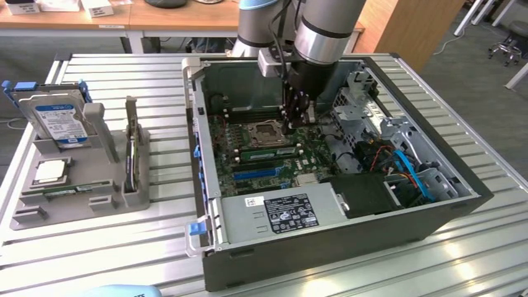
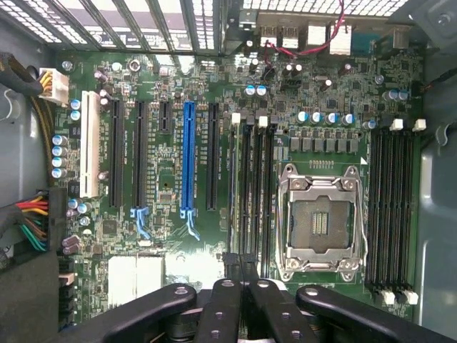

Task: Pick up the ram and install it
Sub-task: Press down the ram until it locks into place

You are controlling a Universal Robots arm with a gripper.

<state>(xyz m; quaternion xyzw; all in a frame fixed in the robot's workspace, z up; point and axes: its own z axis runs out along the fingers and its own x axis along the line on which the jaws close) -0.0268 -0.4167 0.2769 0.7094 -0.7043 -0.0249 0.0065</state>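
Pincer [image 1: 298,122] fully closed, nothing seen held, hung inside computer case [image 1: 347,247], low over motherboard [image 1: 285,166]. Ram [image 1: 269,150] sat in slot just beside processor socket [image 1: 262,131]; contact with pincer unclear.

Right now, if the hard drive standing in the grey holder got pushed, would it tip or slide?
Likely stiff and heavy for its size: the hard drive looks like a metal box. Standing on edge in the grey holder, it would probably rock within its slot, not topple.
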